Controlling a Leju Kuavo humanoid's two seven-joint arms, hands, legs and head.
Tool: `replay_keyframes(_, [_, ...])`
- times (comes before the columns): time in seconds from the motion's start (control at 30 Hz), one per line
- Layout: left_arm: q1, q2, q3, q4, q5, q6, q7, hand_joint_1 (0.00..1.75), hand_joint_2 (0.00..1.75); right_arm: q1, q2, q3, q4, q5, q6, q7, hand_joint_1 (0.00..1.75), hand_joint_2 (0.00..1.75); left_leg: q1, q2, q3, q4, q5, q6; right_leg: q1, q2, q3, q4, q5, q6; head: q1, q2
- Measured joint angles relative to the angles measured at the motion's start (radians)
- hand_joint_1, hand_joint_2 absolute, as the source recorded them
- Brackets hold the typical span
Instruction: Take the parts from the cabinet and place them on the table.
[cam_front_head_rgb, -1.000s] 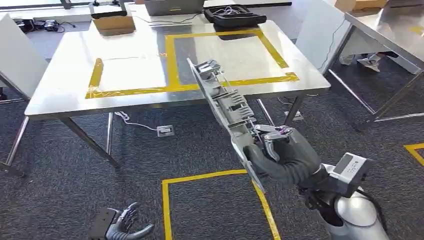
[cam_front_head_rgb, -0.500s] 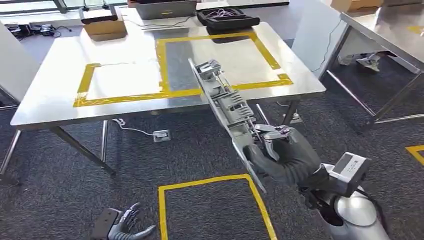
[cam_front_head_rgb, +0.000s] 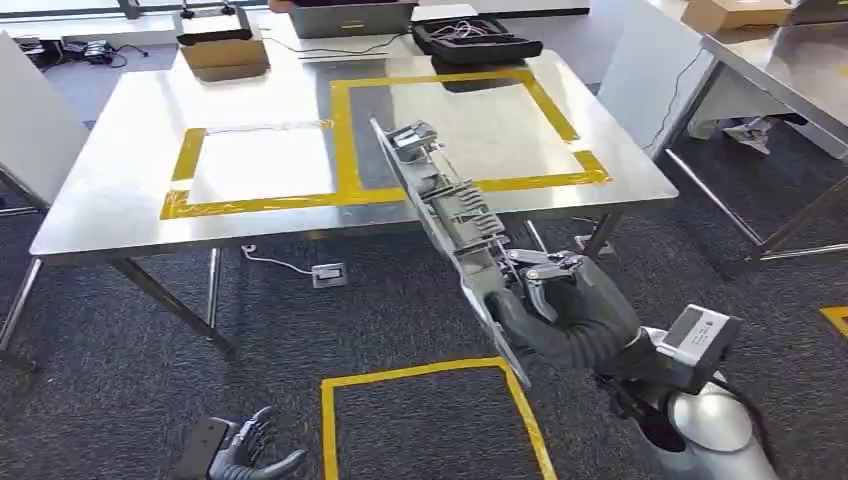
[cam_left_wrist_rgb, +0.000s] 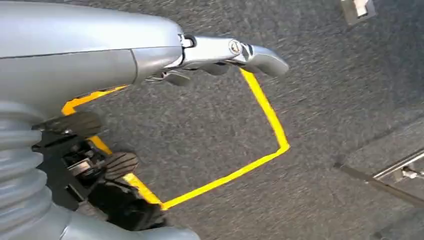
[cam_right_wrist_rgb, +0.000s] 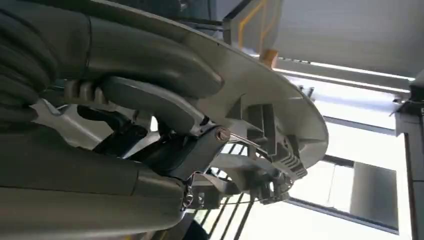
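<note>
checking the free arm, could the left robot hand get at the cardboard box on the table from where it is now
Probably not. The left robot hand hangs low over the carpet, short of the table, and the cardboard box sits at its far edge, with the whole tabletop between.

Table (cam_front_head_rgb: 120, 215) front and taped squares (cam_front_head_rgb: 345, 130) lie open; boxes (cam_front_head_rgb: 222, 45), probably a case (cam_front_head_rgb: 477, 38), crowd the far edge.

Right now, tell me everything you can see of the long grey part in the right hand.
The long grey part is a narrow, slightly curved moulded panel, plastic by its look, with ribs, clips and small brackets along its inner face and a thin wire running by them. The right hand grips its lower end, fingers wrapped around it. It is held in the air, slanting up and away from the hand toward the steel table, its upper end showing against the yellow tape. Nothing else touches it.
</note>
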Motion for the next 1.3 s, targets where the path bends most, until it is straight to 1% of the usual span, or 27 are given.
replay_keyframes(0.1, [0.002, 0.0, 0.004, 0.0, 0.0, 0.002, -0.007, 0.0, 1.75, -0.005, 0.0, 0.001, 0.002, -0.005, 0.005, -0.005, 1.75, 1.75, 0.0, -0.001, 0.0, -0.004, -0.008, -0.015, 0.004, 0.003, 0.004, -0.019, -0.013, -0.017, 0.0, 0.0])
replay_keyframes(0.17, [0.002, 0.003, 0.009, -0.002, 0.0, 0.002, -0.01, 0.0, 1.75, -0.008, 0.0, 0.002, 0.005, -0.006, 0.011, -0.006, 1.75, 1.75, 0.001, 0.0, 0.006, -0.002, -0.019, -0.027, -0.003, 0.003, 0.016, -0.027, -0.016, -0.026, 0.0, 0.0])
replay_keyframes(0.2, [0.001, 0.004, 0.009, -0.001, 0.0, 0.002, -0.013, 0.0, 1.75, -0.009, 0.0, 0.002, 0.005, -0.007, 0.011, -0.008, 1.75, 1.75, 0.002, 0.002, -0.004, 0.031, -0.033, -0.034, -0.004, 0.002, 0.024, -0.029, -0.021, -0.033, -0.002, 0.0])
replay_keyframes(0.23, [0.001, 0.004, 0.009, -0.001, -0.001, 0.002, -0.014, 0.0, 1.75, -0.012, 0.0, 0.002, 0.006, -0.008, 0.01, -0.011, 1.75, 1.75, 0.004, 0.004, -0.035, 0.09, -0.06, -0.039, -0.004, 0.0, 0.028, -0.029, -0.025, -0.038, -0.003, 0.0])
replay_keyframes(0.27, [0.002, 0.005, 0.01, 0.0, -0.002, 0.002, -0.014, 0.0, 1.75, -0.016, 0.0, 0.002, 0.007, -0.008, 0.01, -0.016, 1.75, 1.75, 0.007, 0.005, -0.09, 0.185, -0.097, -0.043, -0.004, 0.0, 0.032, -0.028, -0.03, -0.04, -0.003, 0.0])
replay_keyframes(0.3, [0.005, 0.006, 0.01, 0.001, -0.005, 0.002, -0.014, 0.0, 1.75, -0.018, 0.0, 0.002, 0.008, -0.009, 0.008, -0.02, 1.75, 1.75, 0.008, 0.005, -0.13, 0.25, -0.117, -0.046, -0.004, 0.0, 0.035, -0.028, -0.034, -0.04, -0.003, 0.0])
replay_keyframes(0.33, [0.009, 0.006, 0.01, 0.003, -0.008, 0.002, -0.014, 0.0, 1.75, -0.019, 0.0, 0.002, 0.008, -0.01, 0.007, -0.022, 1.75, 1.75, 0.009, 0.005, -0.171, 0.307, -0.122, -0.047, -0.004, 0.0, 0.041, -0.028, -0.04, -0.04, -0.003, 0.0])
replay_keyframes(0.37, [0.01, 0.006, 0.01, 0.005, -0.009, 0.002, -0.014, 0.0, 1.75, -0.019, 0.0, 0.002, 0.008, -0.01, 0.007, -0.024, 1.75, 1.75, 0.01, 0.005, -0.183, 0.307, -0.099, -0.046, -0.004, 0.001, 0.049, -0.028, -0.045, -0.038, -0.003, 0.0])
replay_keyframes(0.4, [0.011, 0.007, 0.01, 0.006, -0.01, 0.002, -0.014, 0.0, 1.75, -0.019, 0.0, 0.002, 0.008, -0.01, 0.007, -0.024, 1.75, 1.75, 0.01, 0.005, -0.171, 0.26, -0.052, -0.044, -0.004, 0.002, 0.06, -0.028, -0.053, -0.036, -0.003, 0.0])
replay_keyframes(0.47, [0.011, 0.01, 0.01, 0.006, -0.01, 0.002, -0.014, 0.0, 1.75, -0.031, -0.002, 0.002, 0.009, -0.01, 0.008, -0.03, 1.75, 1.75, 0.01, 0.006, -0.106, 0.091, 0.063, -0.038, -0.005, 0.003, 0.083, -0.027, -0.068, -0.029, -0.003, 0.0])
replay_keyframes(0.5, [0.011, 0.01, 0.01, 0.007, -0.011, 0.002, -0.014, 0.0, 1.75, -0.041, -0.002, 0.001, 0.009, -0.01, 0.008, -0.033, 1.75, 1.75, 0.01, 0.005, -0.085, 0.036, 0.077, -0.034, -0.004, 0.003, 0.088, -0.028, -0.074, -0.023, -0.003, 0.0])
replay_keyframes(0.53, [0.01, 0.01, 0.01, 0.008, -0.011, 0.002, -0.013, 0.0, 1.75, -0.051, -0.002, 0.001, 0.009, -0.01, 0.008, -0.035, 1.75, 1.75, 0.004, 0.005, -0.069, 0.012, 0.062, -0.03, 0.001, 0.006, 0.087, -0.024, -0.079, -0.016, -0.004, 0.0])
replay_keyframes(0.63, [0.009, 0.01, 0.01, 0.008, -0.012, 0.002, -0.012, 0.0, 1.75, -0.066, -0.002, -0.002, 0.009, -0.005, 0.008, -0.039, 1.75, 1.75, 0.001, 0.003, -0.073, 0.012, 0.053, -0.009, -0.001, 0.005, 0.09, -0.036, -0.08, 0.001, -0.003, 0.0])
replay_keyframes(0.7, [0.004, 0.01, 0.013, 0.007, -0.012, 0.002, -0.012, 0.0, 1.75, -0.079, -0.004, -0.005, 0.009, 0.0, 0.008, -0.04, 1.75, 1.75, 0.007, 0.004, -0.06, 0.002, 0.052, 0.006, -0.003, 0.001, 0.084, -0.007, -0.096, 0.012, -0.002, 0.0])
replay_keyframes(0.73, [-0.001, 0.009, 0.016, 0.007, -0.012, 0.002, -0.012, 0.0, 1.75, -0.087, -0.006, -0.005, 0.009, 0.002, 0.008, -0.04, 1.75, 1.75, 0.007, 0.005, -0.059, 0.002, 0.048, 0.012, -0.003, 0.001, 0.053, 0.047, -0.122, 0.014, 0.0, 0.0])
replay_keyframes(0.8, [-0.007, 0.007, 0.016, 0.006, -0.014, 0.002, -0.011, 0.0, 1.75, -0.107, -0.008, -0.006, 0.009, 0.004, 0.008, -0.039, 1.75, 1.75, 0.003, 0.006, -0.054, 0.002, 0.043, 0.02, -0.002, 0.001, -0.04, 0.208, -0.184, 0.016, 0.0, 0.0])
replay_keyframes(0.83, [-0.01, 0.007, 0.017, 0.004, -0.014, 0.002, -0.008, 0.0, 1.75, -0.118, -0.009, -0.007, 0.009, 0.005, 0.008, -0.033, 1.75, 1.75, 0.002, 0.007, -0.051, 0.003, 0.039, 0.021, -0.001, 0.001, -0.078, 0.266, -0.194, 0.016, 0.0, 0.0])
replay_keyframes(0.87, [-0.014, 0.007, 0.018, 0.003, -0.014, 0.001, -0.007, 0.0, 1.75, -0.128, -0.011, -0.007, 0.009, 0.007, 0.008, -0.026, 1.75, 1.75, 0.001, 0.006, -0.045, 0.003, 0.035, 0.022, -0.001, 0.001, -0.098, 0.279, -0.176, 0.015, 0.0, 0.0])
replay_keyframes(0.9, [-0.017, 0.007, 0.019, 0.001, -0.014, -0.001, -0.005, 0.0, 1.75, -0.137, -0.014, -0.007, 0.009, 0.006, 0.008, -0.021, 1.75, 1.75, 0.0, 0.005, -0.037, 0.003, 0.03, 0.022, 0.0, 0.001, -0.092, 0.245, -0.134, 0.013, 0.001, 0.0])
replay_keyframes(0.97, [-0.022, 0.006, 0.024, -0.006, -0.014, -0.005, -0.005, 0.0, 1.75, -0.155, -0.021, -0.006, 0.01, 0.004, 0.008, -0.014, 1.75, 1.75, 0.0, 0.002, -0.017, 0.003, 0.017, 0.018, 0.001, 0.001, -0.029, 0.077, -0.021, 0.004, 0.0, 0.0])
replay_keyframes(1.0, [-0.023, 0.005, 0.027, -0.007, -0.014, -0.005, -0.004, 0.0, 1.75, -0.163, -0.024, -0.005, 0.011, 0.003, 0.008, -0.015, 1.75, 1.75, 0.0, 0.001, -0.014, 0.003, 0.01, 0.013, 0.004, -0.001, -0.003, -0.001, 0.012, -0.003, 0.0, 0.0])
replay_keyframes(1.03, [-0.026, 0.005, 0.027, -0.007, -0.014, -0.005, -0.004, 0.0, 1.75, -0.172, -0.025, -0.004, 0.013, 0.002, 0.008, -0.016, 1.75, 1.75, -0.007, 0.0, -0.014, 0.009, 0.005, 0.005, 0.01, -0.001, 0.011, -0.02, -0.004, -0.007, 0.001, 0.0])
replay_keyframes(1.13, [-0.029, 0.003, 0.03, -0.009, -0.014, -0.006, -0.004, 0.0, 1.75, -0.183, -0.027, -0.004, 0.016, 0.0, 0.007, -0.018, 1.75, 1.75, -0.003, 0.002, -0.013, 0.0, 0.004, -0.008, 0.011, 0.004, 0.009, -0.025, -0.014, -0.02, 0.001, 0.0])
replay_keyframes(1.17, [-0.031, 0.005, 0.032, -0.01, -0.014, -0.006, 0.0, 0.0, 1.75, -0.187, -0.027, -0.003, 0.016, -0.001, 0.006, -0.019, 1.75, 1.75, -0.008, 0.003, -0.008, 0.0, -0.001, -0.016, 0.005, 0.004, 0.016, -0.033, -0.013, -0.026, 0.001, 0.0])
replay_keyframes(1.2, [-0.031, 0.005, 0.034, -0.011, -0.014, -0.006, 0.002, 0.0, 1.75, -0.189, -0.028, -0.002, 0.017, -0.002, 0.005, -0.019, 1.75, 1.75, -0.006, 0.002, -0.01, 0.016, -0.01, -0.023, -0.001, 0.003, 0.029, -0.04, -0.015, -0.03, 0.0, 0.0])
replay_keyframes(1.23, [-0.033, 0.004, 0.035, -0.011, -0.014, -0.007, 0.002, 0.0, 1.75, -0.192, -0.028, -0.002, 0.02, -0.003, 0.004, -0.019, 1.75, 1.75, -0.004, 0.004, -0.032, 0.057, -0.029, -0.029, -0.002, 0.0, 0.035, -0.042, -0.018, -0.036, -0.003, 0.0])
replay_keyframes(1.3, [-0.033, 0.004, 0.035, -0.01, -0.017, -0.008, 0.002, 0.0, 1.75, -0.197, -0.028, -0.001, 0.025, -0.001, -0.001, -0.022, 1.75, 1.75, 0.006, 0.004, -0.123, 0.215, -0.09, -0.04, -0.003, -0.001, 0.039, -0.041, -0.024, -0.041, -0.003, 0.0])
